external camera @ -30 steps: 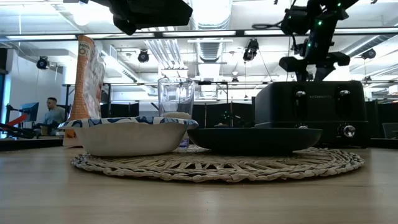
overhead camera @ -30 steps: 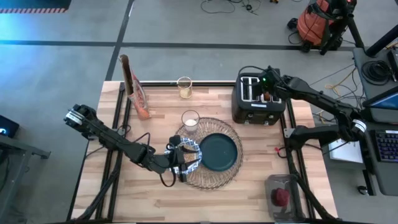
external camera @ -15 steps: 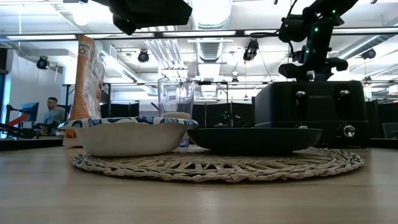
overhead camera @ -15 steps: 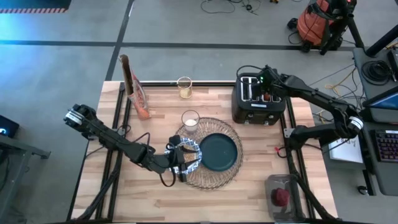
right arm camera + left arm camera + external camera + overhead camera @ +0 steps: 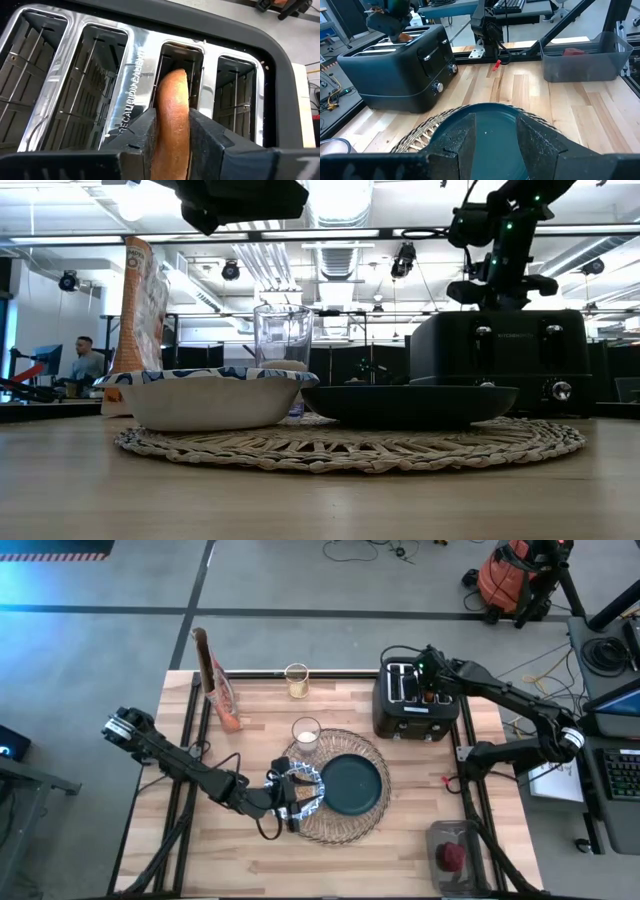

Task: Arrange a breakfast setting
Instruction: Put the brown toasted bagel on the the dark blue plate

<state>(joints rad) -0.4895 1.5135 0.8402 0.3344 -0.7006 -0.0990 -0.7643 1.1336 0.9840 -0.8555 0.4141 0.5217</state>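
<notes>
A round tan woven placemat (image 5: 335, 825) lies at the table's middle. On it rest a dark teal plate (image 5: 350, 783) and a blue-and-white bowl (image 5: 210, 395), with a small clear glass (image 5: 306, 732) at its far side. My left gripper (image 5: 298, 796) hovers open above the bowl, touching nothing; the left wrist view shows its fingers (image 5: 495, 145) apart. My right gripper (image 5: 428, 690) is shut on the browned bagel (image 5: 172, 105) over the black toaster (image 5: 415, 700). The red fruit (image 5: 452, 855) lies in a clear bin. The spoon is out of view. My right gripper pinches the bagel between its two fingers (image 5: 145, 132), one on each flat face (image 5: 172, 125). The fingers come from above, pointing down. The bagel stands on edge over the toaster's third slot (image 5: 192, 65); whether its lower end is inside the slot, I cannot tell.
A red-and-white cereal bag (image 5: 215, 680) stands at the far left. A small jar (image 5: 297, 680) stands near the far edge. The clear bin (image 5: 455, 840) sits at the near right corner. Bare wood lies along the near edge and the left.
My right gripper has gone down a little toward the toaster's top with the bagel, still shut on it.
</notes>
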